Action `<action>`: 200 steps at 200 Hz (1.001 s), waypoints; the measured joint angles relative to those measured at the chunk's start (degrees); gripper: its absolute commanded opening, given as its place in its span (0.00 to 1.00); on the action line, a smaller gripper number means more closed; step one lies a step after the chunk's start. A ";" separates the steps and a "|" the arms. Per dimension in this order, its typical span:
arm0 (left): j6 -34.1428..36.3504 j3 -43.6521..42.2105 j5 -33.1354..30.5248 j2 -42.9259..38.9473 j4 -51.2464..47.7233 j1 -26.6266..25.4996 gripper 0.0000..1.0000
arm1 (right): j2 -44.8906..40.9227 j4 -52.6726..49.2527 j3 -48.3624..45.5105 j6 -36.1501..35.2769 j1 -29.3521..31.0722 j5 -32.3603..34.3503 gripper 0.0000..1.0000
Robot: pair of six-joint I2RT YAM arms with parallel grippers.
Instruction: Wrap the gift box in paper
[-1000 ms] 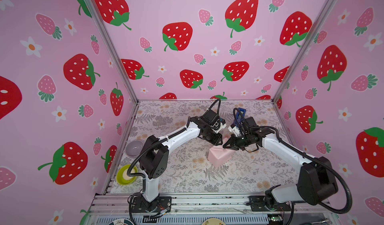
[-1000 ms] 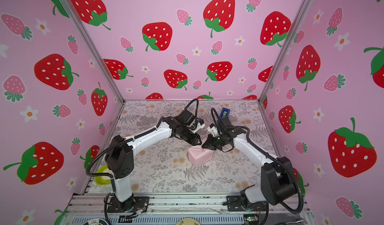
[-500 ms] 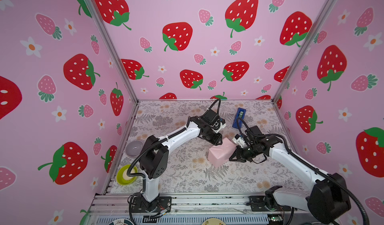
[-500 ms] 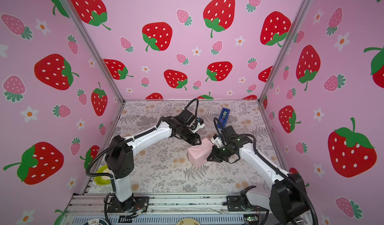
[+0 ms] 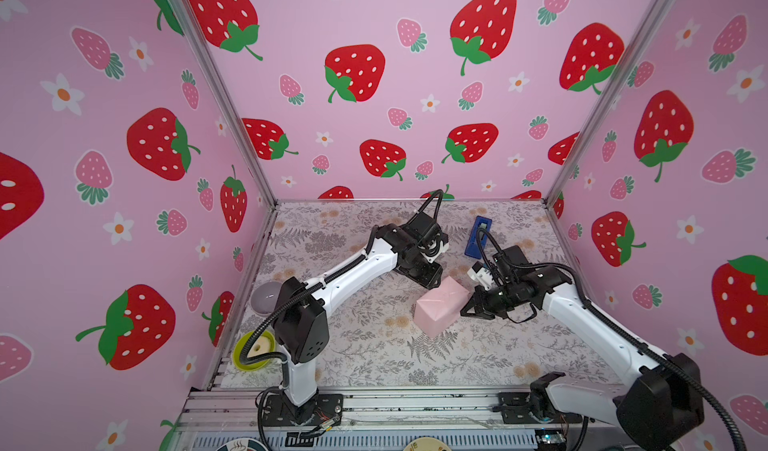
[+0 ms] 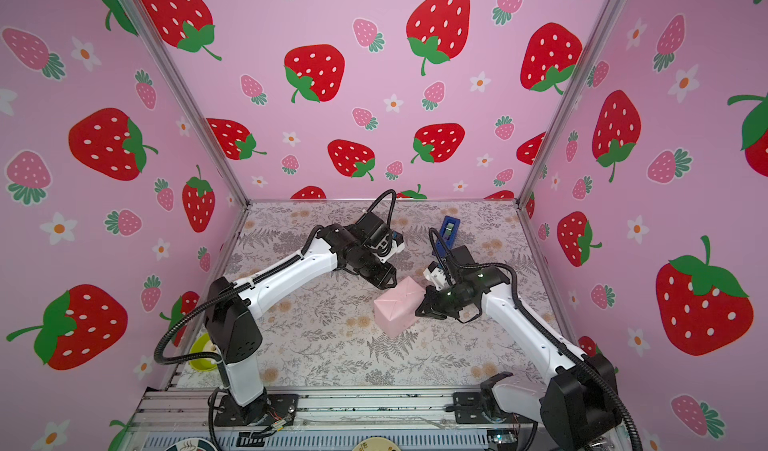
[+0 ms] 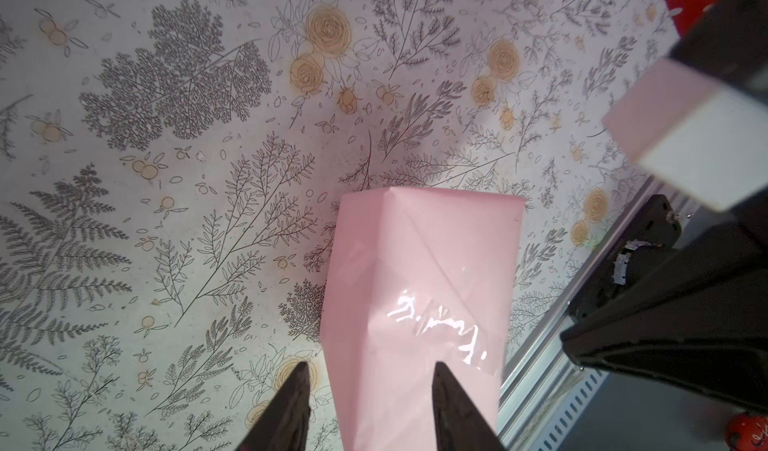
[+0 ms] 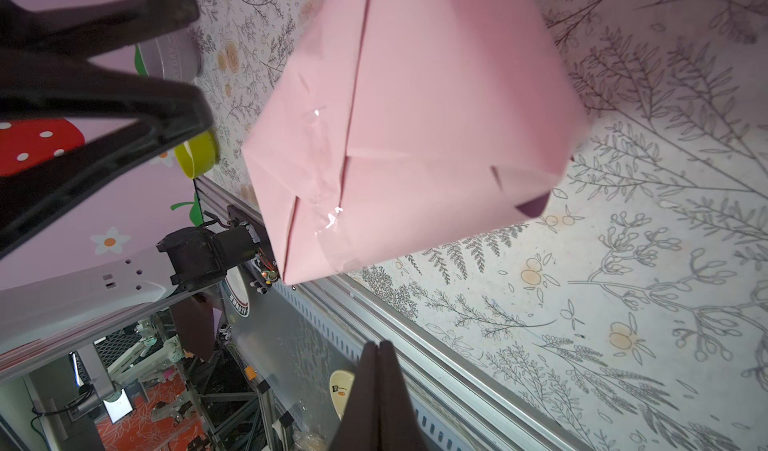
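My left gripper (image 7: 370, 386): jaws stand apart and clamp nothing. In my left wrist view one fingertip (image 7: 300, 380) lies over the mat and the other over the parcel, with the parcel's long edge between them. I cannot tell whether either one touches.
My left gripper from above (image 5: 432, 280): at the parcel's far upper corner, pointing down at it.
My right gripper (image 8: 378, 347): clenched, fingertips pressed flat together with nothing between them.
My right gripper from above (image 6: 419, 309): just beside the parcel's right face. In my right wrist view the tips look clear of it.
Smooth pale pink paper (image 5: 440, 307): folded tight into a box-shaped parcel that stands tilted on the mat near the table's middle, between my two grippers, in both top views.
Small gift box: fully covered by that paper, so I see none of its own surface for certain. A small dark patch shows at one folded corner in my right wrist view, and I cannot tell what it is.
Strip of shiny clear tape (image 7: 436, 324): stuck across the diagonal folds on one parcel face.
White floral-print table mat (image 5: 374, 357): under the parcel.
Blue plastic tape dispenser (image 5: 478, 237): upright behind my right arm, well apart from the parcel.
Round grey dish (image 5: 266, 297): at the mat's left edge.
Round yellow-green dish (image 5: 253, 349): just nearer than the grey one.
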 measured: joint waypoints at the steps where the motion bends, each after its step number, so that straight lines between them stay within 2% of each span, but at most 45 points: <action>1: 0.02 0.07 0.00 -0.04 -0.02 -0.04 0.53 | -0.02 -0.02 0.02 0.00 -0.02 0.00 0.00; 39: -0.42 2.56 -2.01 -0.79 -2.25 -3.10 0.66 | -0.70 -0.90 1.22 -0.24 -1.25 0.81 0.00; 47: -0.44 2.56 -2.91 -0.66 -2.99 -3.98 0.81 | -0.72 -1.22 1.38 -0.28 -1.44 0.85 0.00; 68: -1.07 2.51 -5.38 -0.13 -4.76 -6.38 1.00 | -0.87 -2.03 1.53 -0.55 -1.84 1.03 0.00; 109: -1.38 -0.94 -9.90 0.20 -4.55 -9.57 0.99 | -1.46 -3.50 3.45 -0.79 -2.16 1.25 0.00; 164: -0.55 -2.80 -10.95 4.00 -3.69 -9.55 1.00 | -1.86 -4.15 4.02 -1.09 -2.16 1.25 0.00; 200: -0.11 -4.17 -10.71 4.81 -2.75 -9.55 0.93 | -2.29 -4.20 4.02 -1.09 -2.21 1.25 0.00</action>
